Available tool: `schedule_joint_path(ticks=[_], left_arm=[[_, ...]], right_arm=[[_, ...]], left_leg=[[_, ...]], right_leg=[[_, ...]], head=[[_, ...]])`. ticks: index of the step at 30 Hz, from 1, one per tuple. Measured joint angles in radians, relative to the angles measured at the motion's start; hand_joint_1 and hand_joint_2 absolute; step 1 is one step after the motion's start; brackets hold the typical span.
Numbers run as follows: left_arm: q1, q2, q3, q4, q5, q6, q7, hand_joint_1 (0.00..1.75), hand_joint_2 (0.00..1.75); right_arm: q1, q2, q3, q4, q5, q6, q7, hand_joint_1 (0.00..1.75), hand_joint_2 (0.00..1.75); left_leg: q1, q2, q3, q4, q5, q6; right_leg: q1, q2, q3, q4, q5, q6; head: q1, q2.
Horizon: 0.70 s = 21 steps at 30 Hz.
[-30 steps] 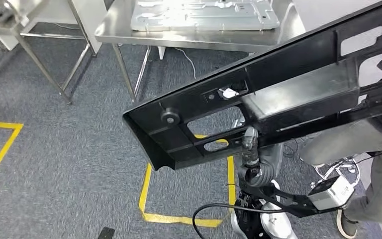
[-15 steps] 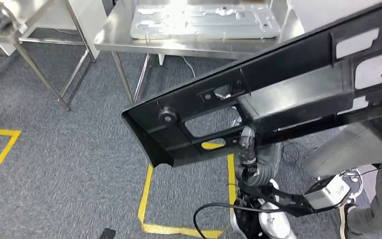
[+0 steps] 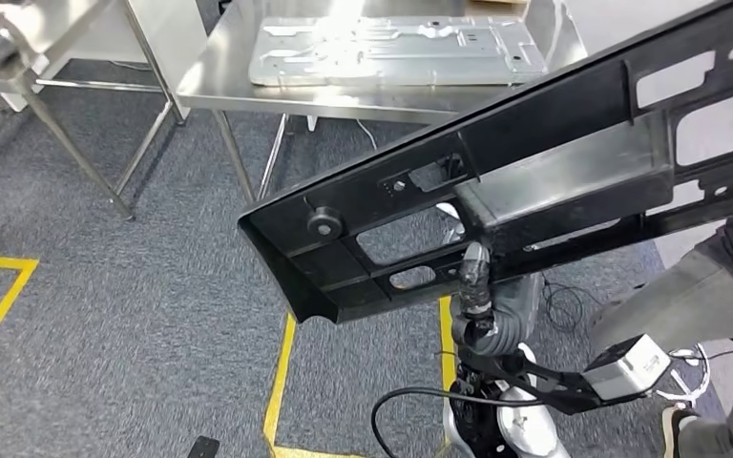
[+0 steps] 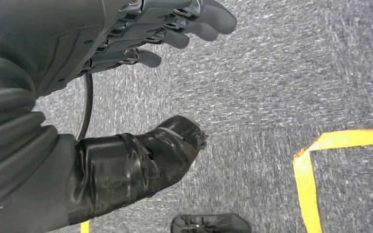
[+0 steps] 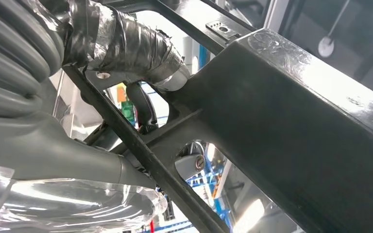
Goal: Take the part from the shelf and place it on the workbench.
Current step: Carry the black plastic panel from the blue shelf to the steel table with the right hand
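Right hand (image 3: 478,286) grips black part (image 3: 496,191) — apparently; left hand (image 4: 141,87) open-fingered.

One black part (image 3: 496,181), two steel tables (image 3: 239,81), one metal plate (image 3: 391,48), one person (image 3: 706,286)

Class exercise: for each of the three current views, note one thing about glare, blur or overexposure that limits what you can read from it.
Head view: overhead light glares off the steel workbench and its metal panel.
Left wrist view: the carpet smears with blur near the open left hand.
Right wrist view: highlights streak the black part, and the background past the right hand is blown out.
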Motion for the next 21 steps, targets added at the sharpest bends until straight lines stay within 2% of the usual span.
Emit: schedule_joint_path(ticks=[2,4,6,7,8,10,11,12,13,14,16,18,21], left_arm=[[-0.001,0.000,0.000,0.000,0.000,0.000,0.000,0.00,1.75],[-0.002,0.000,0.000,0.000,0.000,0.000,0.000,0.00,1.75],[0.000,-0.001,0.000,0.000,0.000,0.000,0.000,0.00,1.75],[0.002,-0.001,0.000,0.000,0.000,0.000,0.000,0.00,1.75],[0.003,-0.002,0.000,0.000,0.000,0.000,0.000,0.00,1.75],[0.005,-0.001,0.000,0.000,0.000,0.000,0.000,0.00,1.75],[0.005,-0.001,0.000,0.000,0.000,0.000,0.000,0.00,1.75],[0.004,0.000,0.000,0.000,0.000,0.000,0.000,0.00,1.75],[0.004,0.000,0.000,0.000,0.000,0.000,0.000,0.00,1.75],[0.005,0.001,0.000,0.000,0.000,0.000,0.000,0.00,1.75],[0.008,0.001,0.000,0.000,0.000,0.000,0.000,0.00,1.75],[0.006,0.001,0.000,0.000,0.000,0.000,0.000,0.00,1.75],[0.003,0.001,0.000,0.000,0.000,0.000,0.000,0.00,1.75]], right_arm=[[-0.001,0.000,0.000,0.000,0.000,0.000,0.000,1.75,1.75],[-0.003,0.001,0.000,0.000,0.000,0.000,0.000,1.75,1.75],[-0.003,0.001,0.000,0.000,0.000,0.000,0.000,1.75,1.75],[-0.002,0.001,0.000,0.000,0.000,0.000,0.000,1.75,1.75],[-0.002,0.001,0.000,0.000,0.000,0.000,0.000,1.75,1.75],[-0.002,0.000,0.000,0.000,0.000,0.000,0.000,1.75,1.75],[-0.002,0.000,0.000,0.001,0.000,0.000,0.000,1.75,1.75],[-0.003,0.000,0.000,0.001,0.000,0.000,0.000,1.75,1.75],[-0.003,0.000,0.000,0.001,0.000,0.000,0.000,1.75,1.75],[-0.003,0.001,0.000,0.002,0.000,0.000,0.000,1.75,1.75],[-0.003,0.001,0.000,0.001,0.000,0.000,0.000,1.75,1.75],[-0.005,0.001,0.000,0.001,0.000,0.000,0.000,1.75,1.75],[-0.003,0.000,0.000,0.002,0.000,0.000,0.000,1.75,1.75]], left_leg=[[0.001,0.003,-0.017,0.050,-0.010,-0.007],[0.003,0.005,-0.084,0.166,-0.045,-0.015],[0.005,0.005,-0.164,0.270,-0.088,-0.022],[0.006,0.005,-0.186,0.281,-0.090,-0.024],[0.007,0.005,-0.191,0.257,-0.070,-0.024],[0.007,0.006,-0.161,0.130,0.026,-0.019],[0.005,0.006,-0.145,0.075,0.053,-0.015],[0.002,0.006,-0.132,0.038,0.068,-0.009],[0.000,0.006,-0.128,0.020,0.071,-0.003],[-0.001,0.006,-0.124,0.018,0.061,0.004],[0.001,0.005,-0.105,0.006,0.074,0.019],[0.003,0.005,-0.086,0.002,0.073,0.029],[0.003,0.005,-0.072,0.003,0.056,0.033]], right_leg=[[-0.003,-0.001,0.020,-0.007,0.000,-0.013],[-0.004,-0.003,0.036,-0.009,-0.008,-0.022],[-0.003,-0.002,0.047,-0.009,-0.021,-0.025],[-0.003,0.000,0.055,-0.009,-0.028,-0.024],[-0.003,0.001,0.065,-0.009,-0.036,-0.022],[-0.003,0.003,0.088,-0.009,-0.054,-0.017],[-0.003,0.004,0.097,-0.008,-0.062,-0.013],[-0.002,0.005,0.103,-0.008,-0.071,-0.006],[-0.001,0.005,0.107,-0.005,-0.075,0.000],[0.000,0.006,0.111,-0.001,-0.076,0.007],[-0.002,0.005,0.112,0.019,-0.081,0.018],[-0.005,0.004,0.077,0.089,-0.106,0.028],[-0.009,0.004,-0.036,0.243,-0.168,0.038]], head=[[-0.002,0.000],[-0.005,0.000],[-0.006,0.000],[-0.006,0.000],[-0.007,0.000],[-0.007,0.000],[-0.006,0.000],[-0.006,0.000],[-0.006,0.000],[-0.004,0.000],[-0.002,0.000],[0.000,0.000],[0.003,0.000]])
